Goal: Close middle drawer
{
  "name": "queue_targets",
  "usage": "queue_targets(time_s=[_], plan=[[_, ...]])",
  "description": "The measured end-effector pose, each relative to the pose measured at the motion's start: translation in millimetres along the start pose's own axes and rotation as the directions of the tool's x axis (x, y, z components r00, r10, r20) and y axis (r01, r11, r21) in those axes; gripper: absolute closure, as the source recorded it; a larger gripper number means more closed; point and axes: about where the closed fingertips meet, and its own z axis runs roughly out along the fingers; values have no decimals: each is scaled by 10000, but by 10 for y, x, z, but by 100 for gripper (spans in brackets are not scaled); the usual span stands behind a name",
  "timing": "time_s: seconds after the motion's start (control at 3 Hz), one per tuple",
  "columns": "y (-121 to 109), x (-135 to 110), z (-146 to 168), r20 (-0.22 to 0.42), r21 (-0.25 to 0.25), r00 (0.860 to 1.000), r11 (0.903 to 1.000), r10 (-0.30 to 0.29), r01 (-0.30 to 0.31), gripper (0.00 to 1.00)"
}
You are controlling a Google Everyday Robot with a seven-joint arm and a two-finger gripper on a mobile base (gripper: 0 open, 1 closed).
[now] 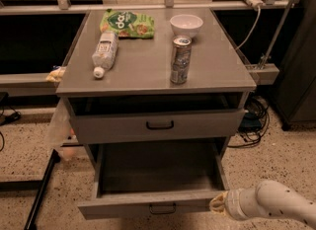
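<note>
The middle drawer [123, 207] is pulled far out of the grey cabinet. It is a long shallow tray with a low flat front and a small black bar handle [162, 208] in the centre. The tray looks empty. My gripper [217, 205] is at the bottom right, at the end of the white arm [276, 205]. It sits right by the right end of the drawer's front. I cannot tell whether it touches the front.
Above it, the drawer with the taller front [158, 125] is slightly open. On the cabinet top [143, 71] are a lying water bottle [104, 52], a green snack bag [127, 24], a white bowl [186, 25] and a can [180, 59]. Cables [254, 120] lie at the right.
</note>
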Motion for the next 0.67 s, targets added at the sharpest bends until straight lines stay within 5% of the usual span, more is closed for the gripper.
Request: queue_targets(time_s=[0.67], plan=[[-314, -18, 162, 533, 1155, 9984, 9932, -205, 142, 100]])
